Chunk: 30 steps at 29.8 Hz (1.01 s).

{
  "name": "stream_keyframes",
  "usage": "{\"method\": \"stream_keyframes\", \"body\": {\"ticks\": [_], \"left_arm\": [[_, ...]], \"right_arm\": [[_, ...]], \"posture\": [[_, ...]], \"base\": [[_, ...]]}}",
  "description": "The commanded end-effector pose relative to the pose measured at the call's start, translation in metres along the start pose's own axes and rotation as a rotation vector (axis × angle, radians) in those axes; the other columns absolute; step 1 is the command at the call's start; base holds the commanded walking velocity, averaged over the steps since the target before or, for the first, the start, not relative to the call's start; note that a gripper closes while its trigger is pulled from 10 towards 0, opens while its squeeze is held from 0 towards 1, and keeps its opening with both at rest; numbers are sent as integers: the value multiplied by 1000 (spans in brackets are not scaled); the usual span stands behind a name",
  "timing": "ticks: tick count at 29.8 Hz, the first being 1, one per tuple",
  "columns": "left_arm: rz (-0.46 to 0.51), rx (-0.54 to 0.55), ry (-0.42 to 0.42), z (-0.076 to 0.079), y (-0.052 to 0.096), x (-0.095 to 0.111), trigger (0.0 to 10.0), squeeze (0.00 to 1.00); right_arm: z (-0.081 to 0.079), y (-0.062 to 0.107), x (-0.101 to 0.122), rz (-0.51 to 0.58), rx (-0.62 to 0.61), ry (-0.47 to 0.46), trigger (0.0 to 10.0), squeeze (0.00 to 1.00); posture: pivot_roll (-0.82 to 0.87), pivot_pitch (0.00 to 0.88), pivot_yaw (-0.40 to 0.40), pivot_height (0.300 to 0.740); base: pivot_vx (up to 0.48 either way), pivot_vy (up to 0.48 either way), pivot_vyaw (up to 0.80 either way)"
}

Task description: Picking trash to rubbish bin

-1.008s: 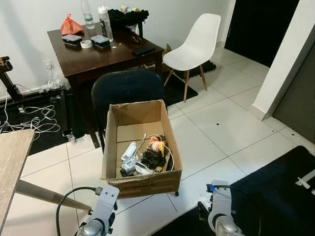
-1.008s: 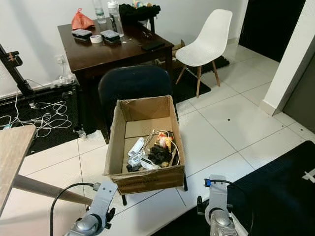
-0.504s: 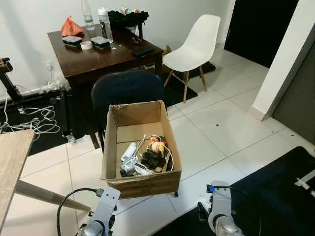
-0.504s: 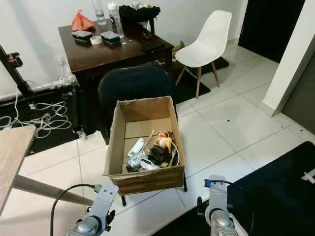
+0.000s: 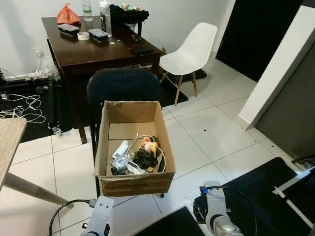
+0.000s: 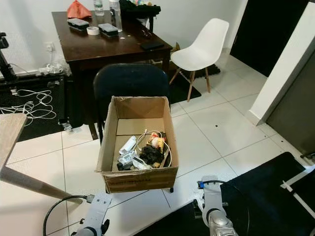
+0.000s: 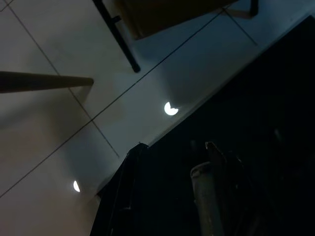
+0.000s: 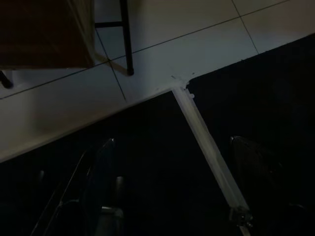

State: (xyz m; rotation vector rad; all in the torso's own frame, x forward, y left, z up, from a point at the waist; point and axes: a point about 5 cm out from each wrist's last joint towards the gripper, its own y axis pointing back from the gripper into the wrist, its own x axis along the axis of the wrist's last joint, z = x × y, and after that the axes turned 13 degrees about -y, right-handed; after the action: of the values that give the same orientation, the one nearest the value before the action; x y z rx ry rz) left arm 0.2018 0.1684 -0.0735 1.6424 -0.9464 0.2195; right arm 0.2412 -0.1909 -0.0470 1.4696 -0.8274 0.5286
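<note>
A: While both silver arms hang low at the bottom edge of the head views, where does the rubbish sit?

B: At the centre of the frame, inside an open brown cardboard box (image 5: 132, 183) resting on the seat of a dark blue chair (image 5: 123, 84). A heap of mixed trash (image 5: 137, 157), white wrappers, black bits and a loop of cable, lies toward the box's near end.

A: And the hands?

B: In the dim right wrist view, the right hand (image 8: 179, 189) points down at a black floor mat (image 8: 147, 147), its two black fingers (image 8: 101, 177) spread wide and holding nothing. The left hand (image 7: 170, 194) hangs over the same dark mat beside white floor tiles (image 7: 64, 123), fingers parted and empty.

A: Anything behind the box?

B: A dark wooden surface (image 5: 93, 49) in the upper left, carrying bottles and small items, and a white plastic chair (image 5: 189, 49) to the upper right.
</note>
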Motion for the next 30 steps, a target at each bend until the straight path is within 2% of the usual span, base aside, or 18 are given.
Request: {"method": "stream_keyframes", "body": {"ticks": [1,5,13,17,30], "left_arm": [[-9,-7,6,5,1,-3,10000,0],[-4,-12,8,6,0,0,10000,0],[15,-47,-56,10,0,3,10000,0],[13,-35,-38,8,0,2,10000,0],[8,-51,-55,12,1,0,10000,0]], "right_arm": [[4,0,-1,-10,-16,-5,10000,0],[7,1,-2,-8,-25,-20,10000,0],[11,2,-6,-24,-36,-31,10000,0],[9,2,-6,-35,-19,-24,10000,0],[11,3,-9,-45,-24,-35,10000,0]], "posture": [[46,45,-68,740],[39,47,-62,740],[52,51,-56,740],[52,51,-56,740],[51,51,-52,740]], "base": [[0,0,0],[0,0,0],[0,0,0],[0,0,0],[0,0,0]]}}
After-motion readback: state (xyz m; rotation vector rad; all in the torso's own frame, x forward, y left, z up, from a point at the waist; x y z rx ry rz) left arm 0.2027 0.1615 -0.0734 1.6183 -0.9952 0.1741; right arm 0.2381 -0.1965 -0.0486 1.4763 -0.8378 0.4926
